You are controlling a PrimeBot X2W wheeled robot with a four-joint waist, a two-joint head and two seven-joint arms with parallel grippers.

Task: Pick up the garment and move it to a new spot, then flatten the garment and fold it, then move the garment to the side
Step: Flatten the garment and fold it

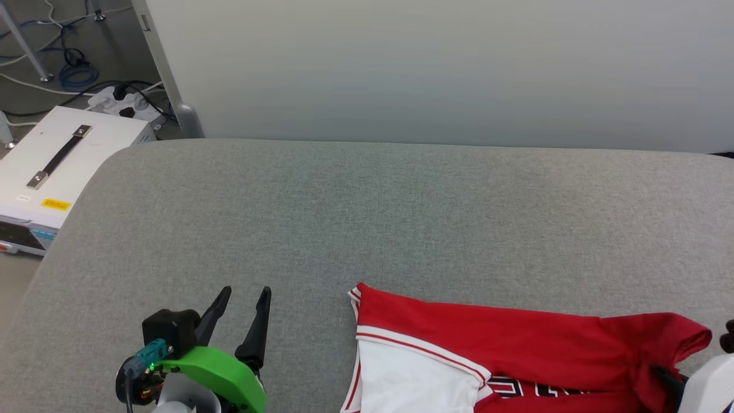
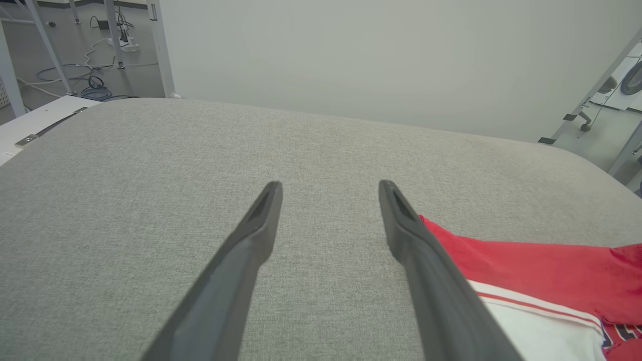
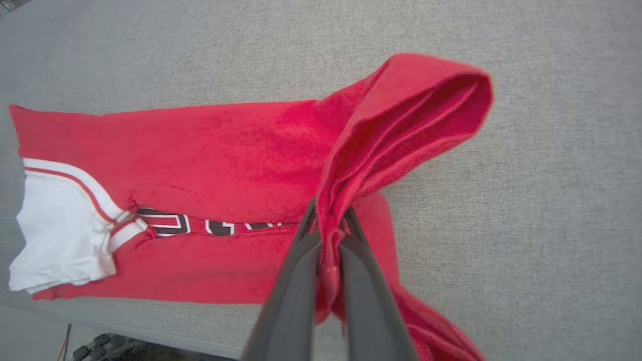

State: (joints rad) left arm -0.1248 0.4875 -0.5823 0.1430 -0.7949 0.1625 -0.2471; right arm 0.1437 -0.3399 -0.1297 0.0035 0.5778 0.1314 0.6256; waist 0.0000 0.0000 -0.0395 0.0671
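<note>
My right hand [image 3: 328, 220] is clamped on a raised red fold of the garment [image 1: 487, 332], which lies near right on the grey table [image 1: 344, 218]. My left hand [image 1: 245, 292] is open, near left, clear of the garment.

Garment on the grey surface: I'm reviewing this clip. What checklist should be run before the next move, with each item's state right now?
1. Right gripper shut on a raised fold of the garment: ok.
2. Left gripper open, holding nothing, off to the garment's side: ok.
3. White sleeve end lies flat on the grey surface: ok.
4. Bare surface beyond the garment for laying the fold down: ok.
5. Number of layers pinched between the right fingers: cannot tell.
6. Whole garment on the surface, none hanging over the near edge: cannot tell.
</note>
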